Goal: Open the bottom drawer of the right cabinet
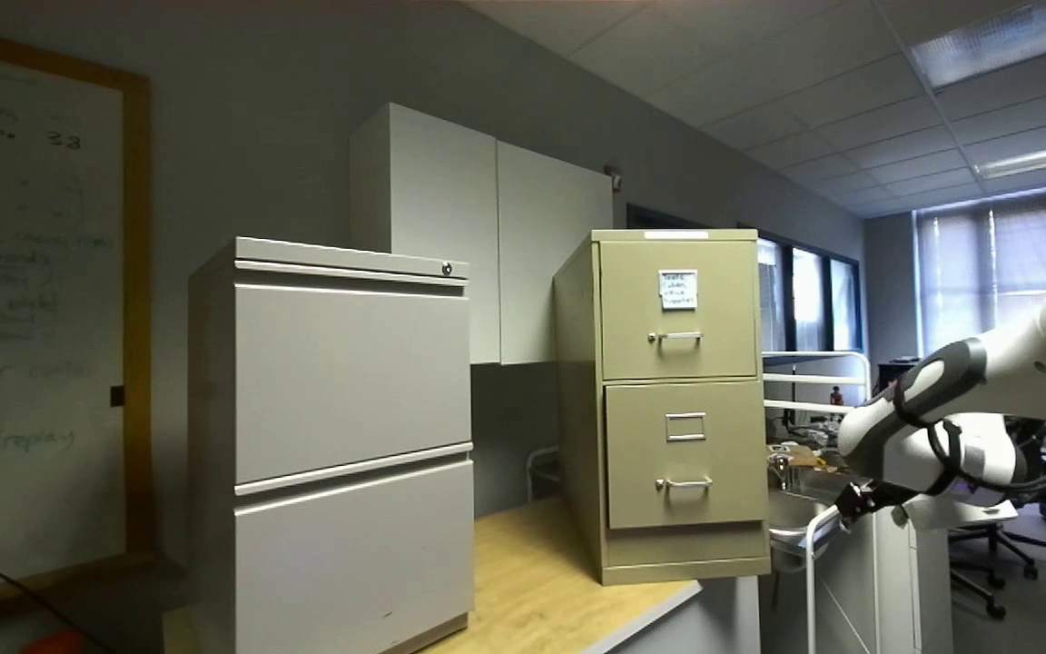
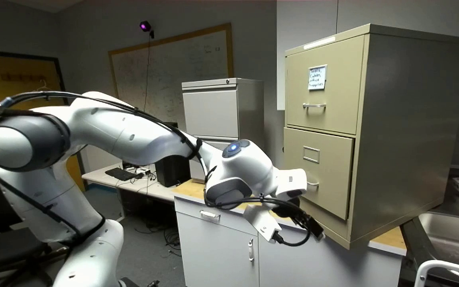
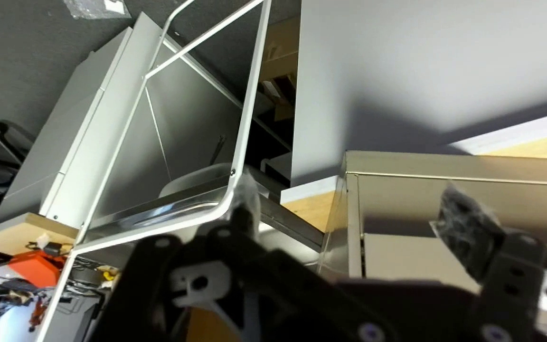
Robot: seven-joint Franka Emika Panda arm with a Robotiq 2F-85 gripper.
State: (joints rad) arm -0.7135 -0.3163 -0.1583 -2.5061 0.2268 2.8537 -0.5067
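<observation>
The right cabinet (image 1: 577, 409) is tan metal, its upper drawer bearing a white label. Its bottom drawer (image 1: 732, 454) has a silver handle (image 1: 686, 484) and a bare label holder (image 1: 686, 427). A dark gap along the side of the bottom drawer (image 2: 329, 167) shows it standing slightly out from the frame. In the wrist view my gripper (image 3: 349, 190) is spread wide with nothing between its fingers (image 3: 463, 232), and the drawer's lower part lies beyond them. In an exterior view the gripper (image 2: 318, 233) hangs low in front of the cabinet, below the handle and apart from it.
A light-grey cabinet (image 1: 350, 381) stands beside the tan one on the wooden counter (image 1: 532, 554). A white tubular rail (image 3: 249, 95) and a metal sink (image 2: 452, 235) are at the tan cabinet's other side. White base cupboards (image 2: 217, 243) stand beneath the counter.
</observation>
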